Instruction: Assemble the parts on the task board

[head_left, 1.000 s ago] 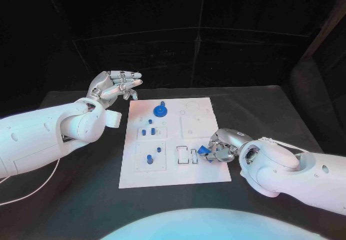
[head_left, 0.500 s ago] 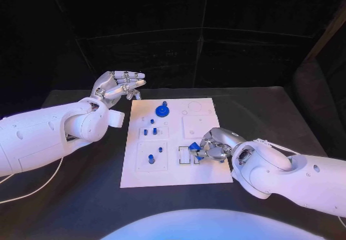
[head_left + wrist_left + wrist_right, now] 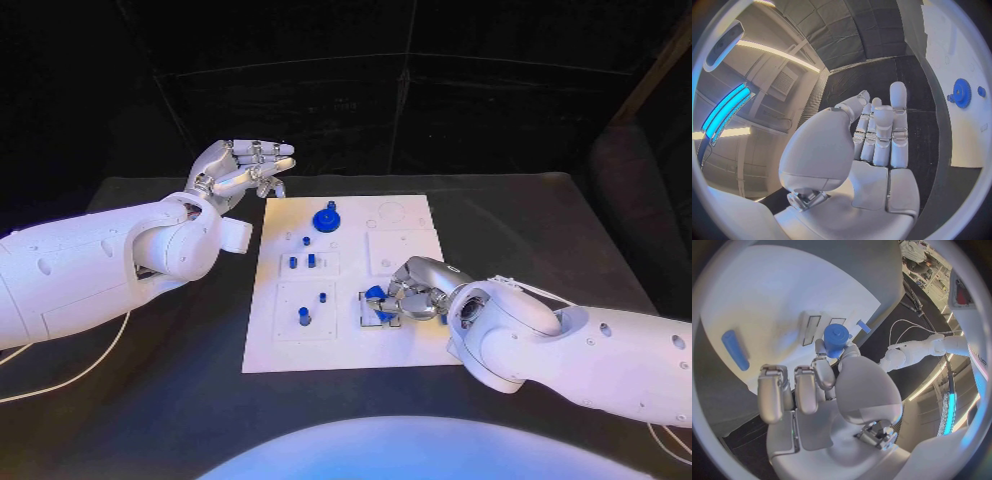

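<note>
Over board (image 3: 404, 345), R hand (image 3: 405, 297) pinches blue part (image 3: 374, 294); L hand (image 3: 238, 170) open, empty, raised beside board's far corner.

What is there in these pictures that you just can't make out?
- Head view: the right hand covers the slots under it on the task board, so whether its blue part is seated is hidden.
- Head view: the small blue parts are too small to tell their shapes.
- Left wrist view: the blue gear is partly cut off by the circle's rim.

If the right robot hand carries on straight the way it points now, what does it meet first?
Probably the task board: the right robot hand holds a blue part just above the rectangular slots. Depth is uncertain.
</note>
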### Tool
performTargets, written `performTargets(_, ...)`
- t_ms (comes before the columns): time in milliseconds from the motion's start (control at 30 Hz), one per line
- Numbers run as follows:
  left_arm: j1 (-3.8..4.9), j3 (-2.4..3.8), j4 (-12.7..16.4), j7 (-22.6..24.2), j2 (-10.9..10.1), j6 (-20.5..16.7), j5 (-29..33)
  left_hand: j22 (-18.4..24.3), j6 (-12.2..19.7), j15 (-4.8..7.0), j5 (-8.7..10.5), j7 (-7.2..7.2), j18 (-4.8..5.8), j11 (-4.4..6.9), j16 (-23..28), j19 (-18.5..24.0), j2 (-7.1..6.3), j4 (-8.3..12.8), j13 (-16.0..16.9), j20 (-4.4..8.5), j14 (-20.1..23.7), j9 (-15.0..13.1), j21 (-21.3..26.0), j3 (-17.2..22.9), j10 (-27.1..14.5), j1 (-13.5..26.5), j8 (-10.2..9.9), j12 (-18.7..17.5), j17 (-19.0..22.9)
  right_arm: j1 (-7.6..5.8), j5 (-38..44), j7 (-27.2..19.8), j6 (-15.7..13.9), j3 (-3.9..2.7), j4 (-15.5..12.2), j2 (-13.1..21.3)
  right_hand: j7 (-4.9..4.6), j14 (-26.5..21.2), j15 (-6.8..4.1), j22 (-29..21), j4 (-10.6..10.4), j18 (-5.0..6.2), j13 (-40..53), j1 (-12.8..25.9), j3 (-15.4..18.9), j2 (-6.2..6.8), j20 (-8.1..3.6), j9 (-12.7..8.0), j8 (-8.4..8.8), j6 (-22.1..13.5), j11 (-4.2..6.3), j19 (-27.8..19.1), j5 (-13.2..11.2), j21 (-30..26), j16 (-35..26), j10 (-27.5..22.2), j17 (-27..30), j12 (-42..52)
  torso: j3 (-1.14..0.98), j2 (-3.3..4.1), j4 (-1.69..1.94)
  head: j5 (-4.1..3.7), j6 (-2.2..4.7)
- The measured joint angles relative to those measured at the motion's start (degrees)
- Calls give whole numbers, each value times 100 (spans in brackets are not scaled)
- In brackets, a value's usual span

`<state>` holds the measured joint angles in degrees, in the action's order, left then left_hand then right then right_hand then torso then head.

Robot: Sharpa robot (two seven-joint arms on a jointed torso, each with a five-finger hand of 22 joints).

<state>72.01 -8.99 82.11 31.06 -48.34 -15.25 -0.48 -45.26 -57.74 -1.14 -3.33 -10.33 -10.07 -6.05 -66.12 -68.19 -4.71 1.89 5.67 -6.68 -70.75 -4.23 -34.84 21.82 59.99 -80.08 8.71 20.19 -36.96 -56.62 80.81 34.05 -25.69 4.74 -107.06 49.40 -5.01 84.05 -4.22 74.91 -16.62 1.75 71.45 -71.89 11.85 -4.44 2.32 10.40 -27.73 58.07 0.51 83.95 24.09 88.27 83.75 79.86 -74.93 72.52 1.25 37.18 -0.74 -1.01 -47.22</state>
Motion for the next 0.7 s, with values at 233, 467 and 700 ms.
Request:
performTargets(233, 1, 0, 10, -1, -3, 0, 0, 0, 0, 0, 0, 0, 0, 0, 0, 0, 0, 0, 0, 0, 0, 0, 0, 0, 0, 0, -3, 0, 0, -1, -17, 108, 54, 0, 85, -124, 58, -12, -33, 0, -6, 0, 106, 130, 160, -124, -21, 89, -68, 58, 12, 21, -402, 0, 0, 52, 0, 40, -3, -5, 2, 18, -6)
performTargets(467, 2, 0, 16, -4, -5, 0, 0, 0, 0, 0, 0, 0, 0, 0, 0, 0, 0, 0, 0, 0, 0, 0, 0, 0, 0, 0, -3, 0, -1, -1, -5, 185, 46, 0, 155, -174, 263, -32, -74, 0, 37, 0, 74, 565, 466, -199, -41, 226, -166, 263, 123, 0, -1469, 0, 0, 165, 1, -30, -4, -7, 2, 27, -6)
performTargets(700, 2, 0, 17, -8, -6, 1, 0, -1, 21, 0, 0, 21, 0, 0, 0, 0, 0, 0, -4, 0, 0, 0, 0, 0, 0, 0, -3, 0, -1, -1, 16, 188, 3, -1, 187, -198, 207, -19, -61, 0, -19, 0, -225, 1152, 881, -7, -41, 242, -178, 133, 71, 0, -2123, 0, 0, -13, 1, -419, -4, -8, 1, 29, -9)
